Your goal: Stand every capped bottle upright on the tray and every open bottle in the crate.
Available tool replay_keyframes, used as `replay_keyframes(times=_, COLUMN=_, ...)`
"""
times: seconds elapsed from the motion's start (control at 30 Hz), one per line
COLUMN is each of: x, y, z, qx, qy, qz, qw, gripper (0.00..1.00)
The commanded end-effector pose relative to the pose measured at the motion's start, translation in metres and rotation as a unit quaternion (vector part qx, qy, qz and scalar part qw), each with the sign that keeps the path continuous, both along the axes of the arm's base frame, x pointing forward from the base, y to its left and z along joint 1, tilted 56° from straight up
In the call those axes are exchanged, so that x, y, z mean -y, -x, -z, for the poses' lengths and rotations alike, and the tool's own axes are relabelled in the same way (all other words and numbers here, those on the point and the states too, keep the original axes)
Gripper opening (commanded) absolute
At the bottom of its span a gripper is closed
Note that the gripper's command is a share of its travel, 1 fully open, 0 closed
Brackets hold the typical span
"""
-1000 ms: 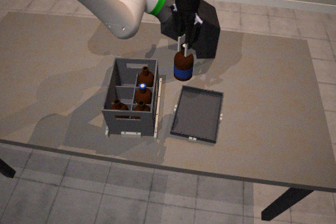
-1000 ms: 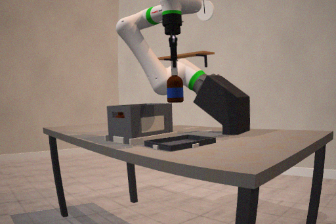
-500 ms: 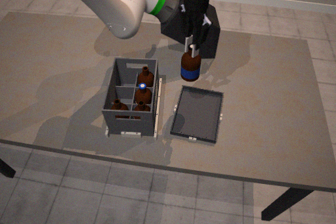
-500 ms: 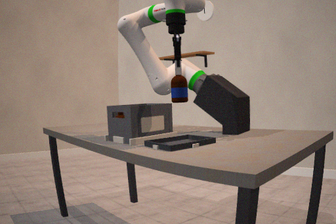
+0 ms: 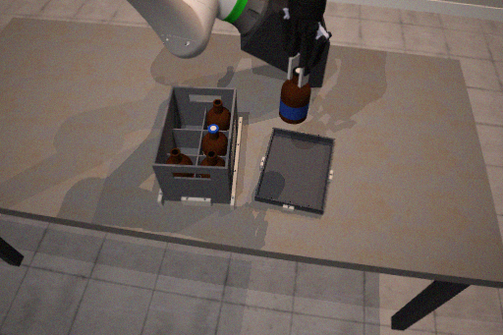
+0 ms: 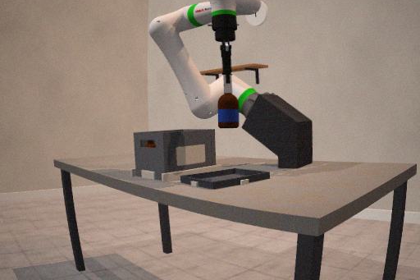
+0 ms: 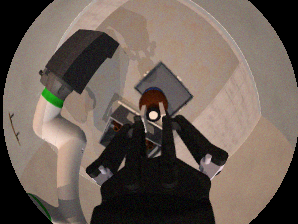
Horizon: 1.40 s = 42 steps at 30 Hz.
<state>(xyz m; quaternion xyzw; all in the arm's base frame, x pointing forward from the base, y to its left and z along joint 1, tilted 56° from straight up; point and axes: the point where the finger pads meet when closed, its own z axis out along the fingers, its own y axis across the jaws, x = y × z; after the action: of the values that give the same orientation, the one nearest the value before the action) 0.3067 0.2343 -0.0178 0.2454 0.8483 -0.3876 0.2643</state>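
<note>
My gripper (image 5: 299, 72) is shut on the neck of a brown capped bottle with a blue label (image 5: 295, 100). The bottle hangs upright, high above the table, near the far end of the dark tray (image 5: 296, 170). It also shows in the side view (image 6: 228, 110), well above the tray (image 6: 225, 177). In the wrist view the bottle's white cap (image 7: 153, 113) sits between my fingers, with the tray (image 7: 164, 91) below. The grey crate (image 5: 198, 143) holds a capped bottle with a blue-rimmed cap (image 5: 214, 139) and three open brown bottles (image 5: 217, 113), (image 5: 178, 158), (image 5: 211, 159).
The arm's dark base block (image 5: 282, 46) stands on the table behind the tray. White guide strips (image 5: 237, 159) lie beside the crate. The crate (image 6: 174, 150) stands left of the tray in the side view. A wall shelf (image 6: 234, 69) hangs behind the arm.
</note>
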Motion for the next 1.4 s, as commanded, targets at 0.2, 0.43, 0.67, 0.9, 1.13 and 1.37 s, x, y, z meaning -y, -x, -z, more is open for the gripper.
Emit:
replay_keyframes(times=0.2, x=-0.007, y=0.000, z=0.010, qx=0.000, qy=0.000, qz=0.000, qw=1.000, gripper=0.00)
replay_keyframes(times=0.43, x=-0.014, y=0.000, z=0.019, qx=0.000, qy=0.000, qz=0.000, qw=1.000, gripper=0.00)
replay_keyframes(times=0.67, x=-0.020, y=0.000, z=0.028, qx=0.000, qy=0.000, qz=0.000, qw=1.000, gripper=0.00)
replay_keyframes(times=0.9, x=-0.011, y=-0.003, z=0.034, qx=0.000, qy=0.000, qz=0.000, qw=1.000, gripper=0.00)
replay_keyframes(times=1.13, x=0.000, y=-0.007, z=0.042, qx=0.000, qy=0.000, qz=0.000, qw=1.000, gripper=0.00)
replay_keyframes(times=1.37, x=0.008, y=-0.009, z=0.048, qx=0.000, qy=0.000, qz=0.000, qw=1.000, gripper=0.00)
